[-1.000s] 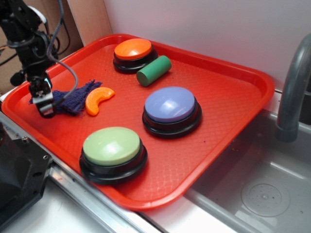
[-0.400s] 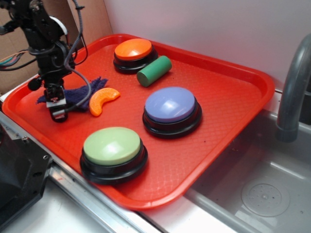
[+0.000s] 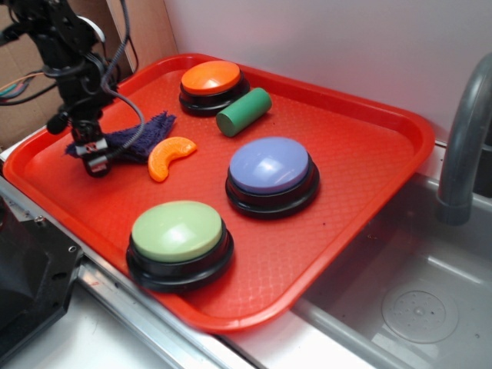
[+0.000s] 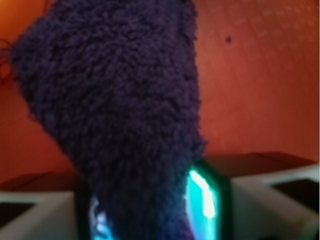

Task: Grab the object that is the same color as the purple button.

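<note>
The object, a fuzzy dark purple rag (image 3: 142,132), is at the tray's left side. My gripper (image 3: 94,157) comes down on the rag's left end. The wrist view shows the rag (image 4: 115,100) filling the space between my fingers, so my gripper (image 4: 150,210) is shut on it, with a glowing pad (image 4: 202,195) pressed to its right side. The rest of the rag trails out over the tray floor. The purple button (image 3: 269,165), with a lavender dome on a black base, stands mid-tray, well to the right of my gripper.
Everything sits on a red tray (image 3: 369,154). An orange slice (image 3: 171,156) lies just right of the rag. A green cylinder (image 3: 244,111) and an orange button (image 3: 210,78) are at the back, a green button (image 3: 177,231) at the front. A sink (image 3: 415,307) and faucet (image 3: 465,138) are to the right.
My gripper has moved right and a little toward the back, dragging the rag with it. The orange slice has shifted slightly right. The buttons and cylinder have not moved.
</note>
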Motion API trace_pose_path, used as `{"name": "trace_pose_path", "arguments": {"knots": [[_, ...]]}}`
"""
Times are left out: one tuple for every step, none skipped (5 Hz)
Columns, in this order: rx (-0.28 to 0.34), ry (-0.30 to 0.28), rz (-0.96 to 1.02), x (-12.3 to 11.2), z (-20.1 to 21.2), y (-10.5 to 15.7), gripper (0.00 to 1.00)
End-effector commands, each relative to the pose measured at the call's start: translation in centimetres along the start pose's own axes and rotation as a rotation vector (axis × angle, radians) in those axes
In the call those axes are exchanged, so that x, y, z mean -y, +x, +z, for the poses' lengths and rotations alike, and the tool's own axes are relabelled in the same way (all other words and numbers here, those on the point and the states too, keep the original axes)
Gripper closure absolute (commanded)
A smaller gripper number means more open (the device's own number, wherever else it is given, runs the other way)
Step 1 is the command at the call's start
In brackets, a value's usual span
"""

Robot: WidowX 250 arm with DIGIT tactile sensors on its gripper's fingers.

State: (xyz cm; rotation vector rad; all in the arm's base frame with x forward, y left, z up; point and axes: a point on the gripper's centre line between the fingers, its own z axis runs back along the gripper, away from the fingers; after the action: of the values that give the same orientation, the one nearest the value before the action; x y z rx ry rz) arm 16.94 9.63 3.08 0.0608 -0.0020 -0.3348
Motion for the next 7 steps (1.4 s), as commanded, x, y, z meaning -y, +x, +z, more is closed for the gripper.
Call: {"name": "trace_pose_path", "arguments": {"knots": [[-0.025, 0.051, 0.177, -0.9, 4.3, -1.4, 1.00], [0.003, 0.050, 0.183, -0.1, 6.0, -1.8, 1.00], [0.024, 0.006, 0.037, 0.5, 5.8, -0.9, 0.00], [0.087, 0.022, -0.150, 0.7, 2.9, 1.2, 0.00], [0.112, 0.030, -0.238, 0.9, 1.4, 2.7, 0.00], [0.112, 0.040, -0.248, 0.6, 0.2, 3.9, 0.00], [0.076, 0.021, -0.232, 0.4, -1.1, 3.9, 0.18]]}}
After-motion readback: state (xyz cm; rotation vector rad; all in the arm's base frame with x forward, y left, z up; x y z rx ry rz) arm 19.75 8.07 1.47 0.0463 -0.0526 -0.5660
